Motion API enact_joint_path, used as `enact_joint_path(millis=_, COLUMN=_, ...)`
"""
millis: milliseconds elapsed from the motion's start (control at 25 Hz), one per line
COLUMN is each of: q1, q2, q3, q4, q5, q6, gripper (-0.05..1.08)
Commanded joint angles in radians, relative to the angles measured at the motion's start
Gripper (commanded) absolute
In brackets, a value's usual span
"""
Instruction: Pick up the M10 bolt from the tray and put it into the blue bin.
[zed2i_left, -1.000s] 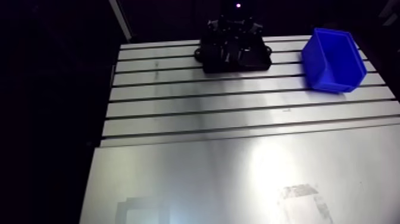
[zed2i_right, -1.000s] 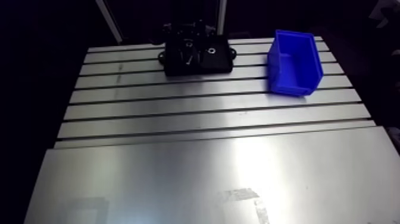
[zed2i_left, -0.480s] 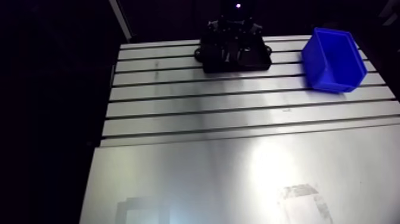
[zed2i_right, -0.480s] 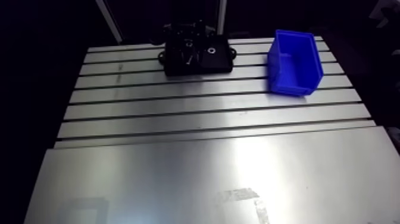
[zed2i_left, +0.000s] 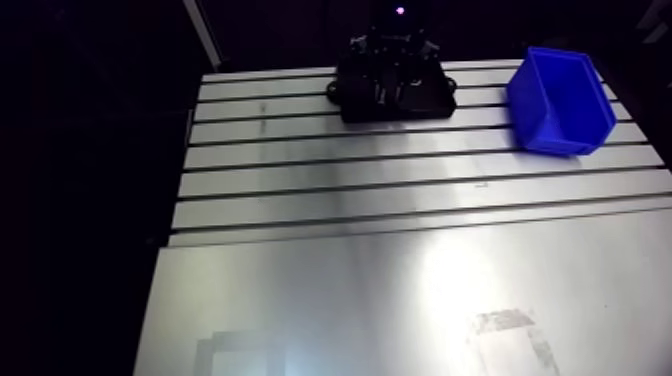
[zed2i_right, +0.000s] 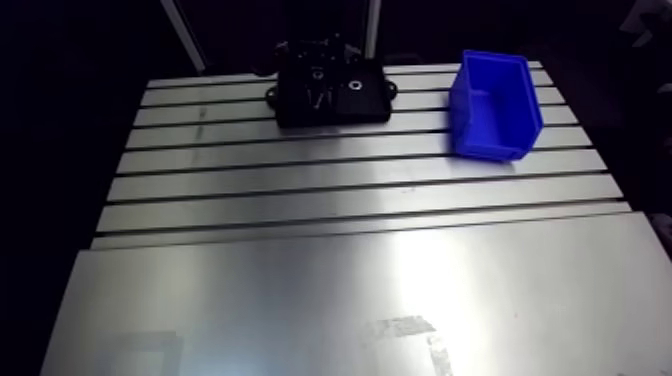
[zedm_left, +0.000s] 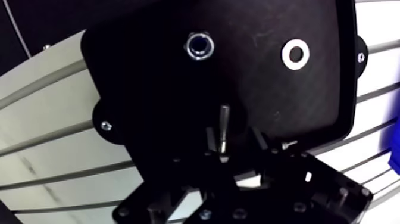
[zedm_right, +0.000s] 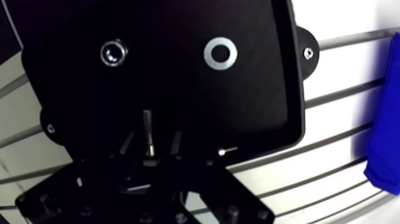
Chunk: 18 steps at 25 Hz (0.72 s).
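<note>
Two gaps show: my gripper (zedm_right: 151, 143), fingers apart, straddles the bolt (zedm_right: 147, 125) in the tray (zedm_right: 256, 113); I should centre before squeezing.

The tray (zedm_left: 149, 65) is black, the bin (zed2i_right: 488, 135) bright blue, the table (zed2i_right: 330, 195) silver-grey with dark parallel slots.

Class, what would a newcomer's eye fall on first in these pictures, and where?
The bright blue bin stands out first, at the far right of the slotted table. Next comes the black tray at the table's far edge, where a bolt lies between the fingers of the open gripper, a washer and a nut ahead of it.
</note>
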Motion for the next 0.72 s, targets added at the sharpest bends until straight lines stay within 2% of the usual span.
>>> enact_joint_path(millis=40, q1=0.0, q2=0.0, q3=0.006, q4=-0.002, q5=0.0, q6=0.0, gripper=0.64)
enact_joint_path(millis=720, q1=0.0, q2=0.0, q3=0.006, q4=-0.002, q5=-0.002, q6=0.0, gripper=0.74)
